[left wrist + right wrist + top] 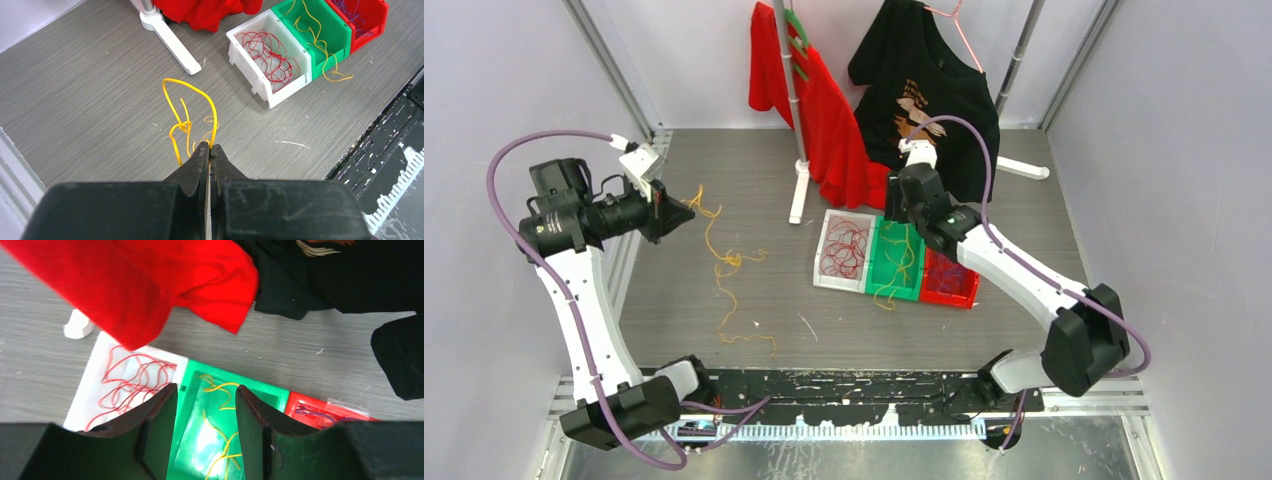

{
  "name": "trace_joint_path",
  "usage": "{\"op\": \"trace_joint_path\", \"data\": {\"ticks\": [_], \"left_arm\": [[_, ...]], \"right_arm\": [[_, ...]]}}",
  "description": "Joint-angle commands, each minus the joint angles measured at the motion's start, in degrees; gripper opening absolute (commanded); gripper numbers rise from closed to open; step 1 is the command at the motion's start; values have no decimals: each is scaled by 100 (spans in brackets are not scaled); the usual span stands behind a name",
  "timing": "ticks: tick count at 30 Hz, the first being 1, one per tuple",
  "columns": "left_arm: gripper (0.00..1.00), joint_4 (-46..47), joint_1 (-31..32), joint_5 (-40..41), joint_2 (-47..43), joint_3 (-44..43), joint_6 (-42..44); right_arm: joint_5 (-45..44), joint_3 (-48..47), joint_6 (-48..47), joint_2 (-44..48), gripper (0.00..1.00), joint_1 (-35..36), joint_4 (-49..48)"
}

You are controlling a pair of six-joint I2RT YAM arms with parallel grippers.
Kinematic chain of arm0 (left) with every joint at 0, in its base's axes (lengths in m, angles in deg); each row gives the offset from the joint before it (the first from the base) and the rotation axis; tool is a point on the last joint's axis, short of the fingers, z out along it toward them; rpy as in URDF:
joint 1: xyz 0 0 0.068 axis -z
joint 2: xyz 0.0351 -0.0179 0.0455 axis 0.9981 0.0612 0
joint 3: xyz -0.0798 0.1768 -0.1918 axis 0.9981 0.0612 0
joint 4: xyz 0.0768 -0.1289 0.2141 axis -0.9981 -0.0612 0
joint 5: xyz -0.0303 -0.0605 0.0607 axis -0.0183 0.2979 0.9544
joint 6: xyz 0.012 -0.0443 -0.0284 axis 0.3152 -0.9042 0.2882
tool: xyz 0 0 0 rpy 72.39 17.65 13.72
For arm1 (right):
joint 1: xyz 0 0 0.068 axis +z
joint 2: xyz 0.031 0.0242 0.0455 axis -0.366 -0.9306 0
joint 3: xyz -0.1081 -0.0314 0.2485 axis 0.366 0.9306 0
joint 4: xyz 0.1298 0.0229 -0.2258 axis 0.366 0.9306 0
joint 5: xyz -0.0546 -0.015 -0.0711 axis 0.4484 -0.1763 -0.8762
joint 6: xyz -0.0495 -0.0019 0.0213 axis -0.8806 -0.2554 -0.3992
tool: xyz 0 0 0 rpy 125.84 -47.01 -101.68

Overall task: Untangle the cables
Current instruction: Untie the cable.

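Left jaws pinched shut on yellow cable (183, 126), loop lying forward of tips. Right jaws parted, empty, over green bin (260, 387); left arm nearer tangle (727, 262).

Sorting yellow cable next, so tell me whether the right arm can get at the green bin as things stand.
Probably yes. The right gripper hovers right above the green bin, jaws apart, with nothing between them; the red shirt hangs farther back.
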Motion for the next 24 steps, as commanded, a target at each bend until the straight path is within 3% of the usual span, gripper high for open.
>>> {"op": "trace_joint_path", "data": {"ticks": [1, 6, 11, 16, 21, 24], "left_arm": [[0, 194, 57, -287, -33, -269, -245], [0, 281, 72, -531, -12, -518, -666], [0, 476, 82, -864, -53, -781, -1323], [0, 396, 109, -1012, -167, -1022, -1558], [0, 371, 135, -1181, -267, -1206, -1875], [0, 376, 145, -1326, -281, -1362, -2126]], "right_arm": [[993, -1, 52, 573, 52, 43, -392], [2142, 188, -276, 920, 65, 982, -1748], [2515, -151, -830, 208, 72, 2229, -2654], [2721, -602, -1072, -769, 80, 2719, -3614], [2542, -1098, -1142, -1577, 81, 2840, -4317], [2338, -1297, -1167, -1985, 73, 2853, -4637]]}}
